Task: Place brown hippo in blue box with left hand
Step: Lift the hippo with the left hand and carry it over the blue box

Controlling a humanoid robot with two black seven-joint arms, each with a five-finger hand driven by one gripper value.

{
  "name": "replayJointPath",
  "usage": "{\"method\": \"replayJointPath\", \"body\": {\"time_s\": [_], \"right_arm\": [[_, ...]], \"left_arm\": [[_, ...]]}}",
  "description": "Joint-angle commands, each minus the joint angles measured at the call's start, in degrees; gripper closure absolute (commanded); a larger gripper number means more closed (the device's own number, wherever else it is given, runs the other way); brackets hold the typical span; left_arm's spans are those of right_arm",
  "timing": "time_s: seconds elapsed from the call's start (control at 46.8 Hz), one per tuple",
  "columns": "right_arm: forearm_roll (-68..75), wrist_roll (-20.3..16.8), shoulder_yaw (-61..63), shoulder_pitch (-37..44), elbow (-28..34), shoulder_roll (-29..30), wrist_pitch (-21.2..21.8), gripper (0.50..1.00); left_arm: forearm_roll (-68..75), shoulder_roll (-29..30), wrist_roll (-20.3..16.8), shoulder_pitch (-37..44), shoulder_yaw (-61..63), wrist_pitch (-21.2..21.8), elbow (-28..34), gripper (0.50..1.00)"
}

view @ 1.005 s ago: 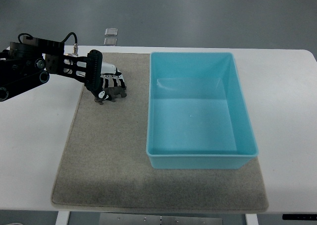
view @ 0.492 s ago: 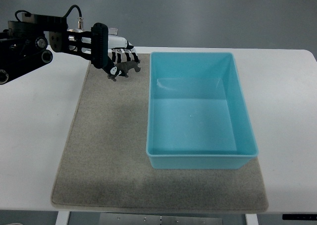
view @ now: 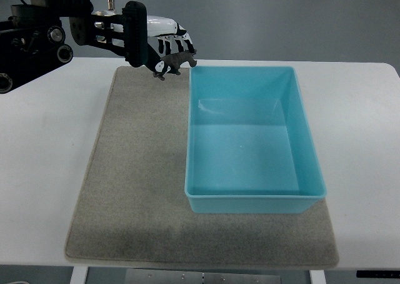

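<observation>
1. Since the earlier frames, the left hand (view: 164, 43) has risen off the mat (view: 134, 190) and swung rightward and toward the far side, carrying the brown hippo (view: 175, 63) with it; a moment ago both sat low over the mat's far-left part.
2. Done so far, by my reading: the grasp and the lift. The toy is clear of the mat and held in the air.
3. Left to do: carry it on to the right over the blue box (view: 252, 139), which looks empty, and let go.
4. Fingers are curled and pinching the hippo, which hangs at the fingertips, on the near-right side of the palm.
5. Hippo now sits just beside the box's far-left corner, outside the rim.
6. No right arm shows anywhere in the top view.
</observation>
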Motion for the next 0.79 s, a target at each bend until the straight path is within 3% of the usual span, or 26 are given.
{"method": "replayJointPath", "body": {"time_s": [0.0, 0.214, 0.535, 0.77], "right_arm": [[0.00, 0.00, 0.00, 0.00, 0.00, 0.00, -0.03, 0.564], [0.00, 0.00, 0.00, 0.00, 0.00, 0.00, -0.03, 0.564], [0.00, 0.00, 0.00, 0.00, 0.00, 0.00, -0.03, 0.564], [0.00, 0.00, 0.00, 0.00, 0.00, 0.00, 0.06, 0.564]], "left_arm": [[-0.06, -0.23, 0.05, 0.20, -0.08, 1.09, -2.07, 1.000], [-0.24, -3.04, 0.05, 0.46, -1.75, 1.53, -5.68, 1.000], [0.11, -9.10, 0.05, 1.16, -1.75, 2.15, -5.50, 1.000], [0.38, -10.43, 0.05, 2.39, -1.66, 2.15, -5.59, 1.000]]}}
